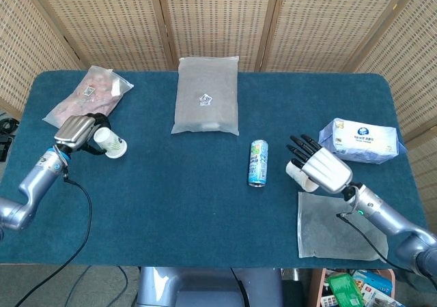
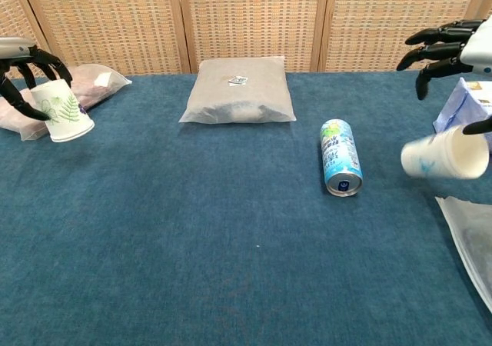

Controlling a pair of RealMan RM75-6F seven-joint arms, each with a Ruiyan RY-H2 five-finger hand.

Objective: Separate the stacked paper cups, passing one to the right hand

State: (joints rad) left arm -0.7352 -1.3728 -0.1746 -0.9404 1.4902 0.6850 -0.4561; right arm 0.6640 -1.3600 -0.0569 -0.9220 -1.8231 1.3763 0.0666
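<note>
My left hand point(image 1: 75, 131) point(image 2: 27, 58) grips a white paper cup point(image 1: 109, 142) point(image 2: 61, 111) with a green leaf print at the table's left edge, tilted with its mouth down and to the right. A second paper cup point(image 1: 298, 174) point(image 2: 442, 158), with a faint blue print, lies on its side low over the table at the right, mouth towards my right hand point(image 1: 324, 169) point(image 2: 450, 46). That hand's fingers are spread above this cup and apart from it. Only the thumb tip reaches its rim, and I cannot tell whether it carries the cup.
A drink can point(image 1: 257, 162) point(image 2: 340, 158) lies just left of the right cup. A grey pouch point(image 1: 207, 95) sits at the back centre, a pink bag point(image 1: 89, 102) back left, a tissue pack point(image 1: 362, 140) right, and a clear bag point(image 1: 338, 225) front right.
</note>
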